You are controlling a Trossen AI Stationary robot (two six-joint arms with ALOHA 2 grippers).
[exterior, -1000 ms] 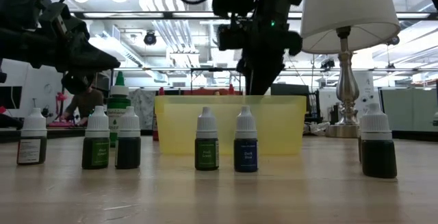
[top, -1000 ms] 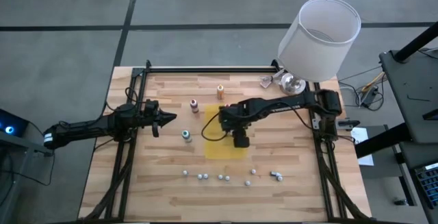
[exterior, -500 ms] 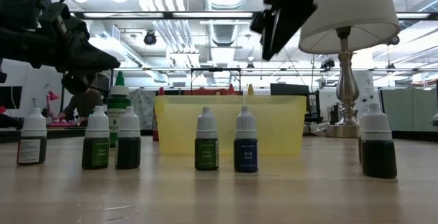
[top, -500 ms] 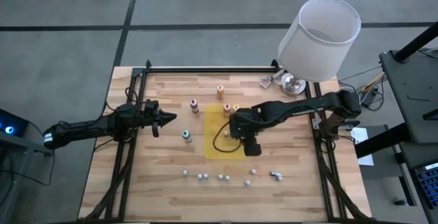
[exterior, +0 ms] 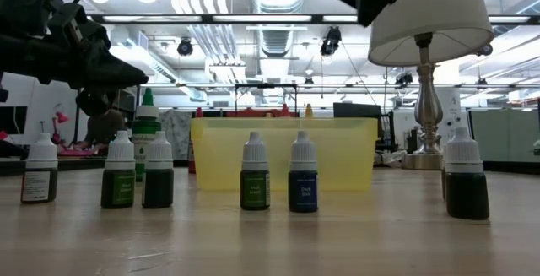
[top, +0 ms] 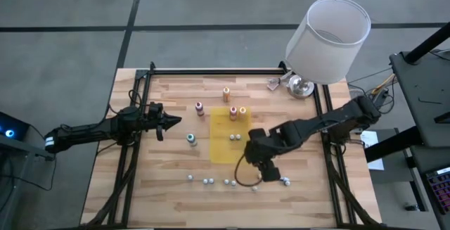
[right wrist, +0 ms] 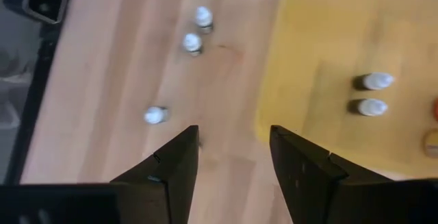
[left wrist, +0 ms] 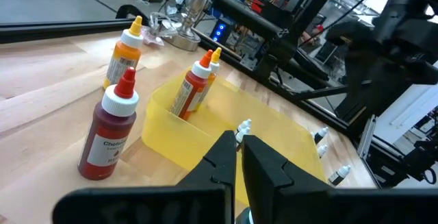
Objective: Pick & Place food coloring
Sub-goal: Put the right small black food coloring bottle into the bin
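The right gripper [top: 261, 168] hangs over the bare wood just beside the near edge of the yellow tray [top: 222, 149], its fingers [right wrist: 171, 172] spread apart with nothing between them. The left gripper [top: 171, 122] waits above the left side of the table [top: 162, 188], its fingers pressed together and empty. Food coloring bottles stand in several places: two white-capped ones and two orange-tipped ones [top: 238, 111] sit inside the tray; an orange bottle [top: 226, 93], a dark red bottle [top: 200, 107] and a teal bottle [top: 191, 139] stand on the wood beside it. A row of small white-capped bottles [top: 209, 181] lines the near part of the table. A lamp [top: 328, 39] stands at the far right corner.
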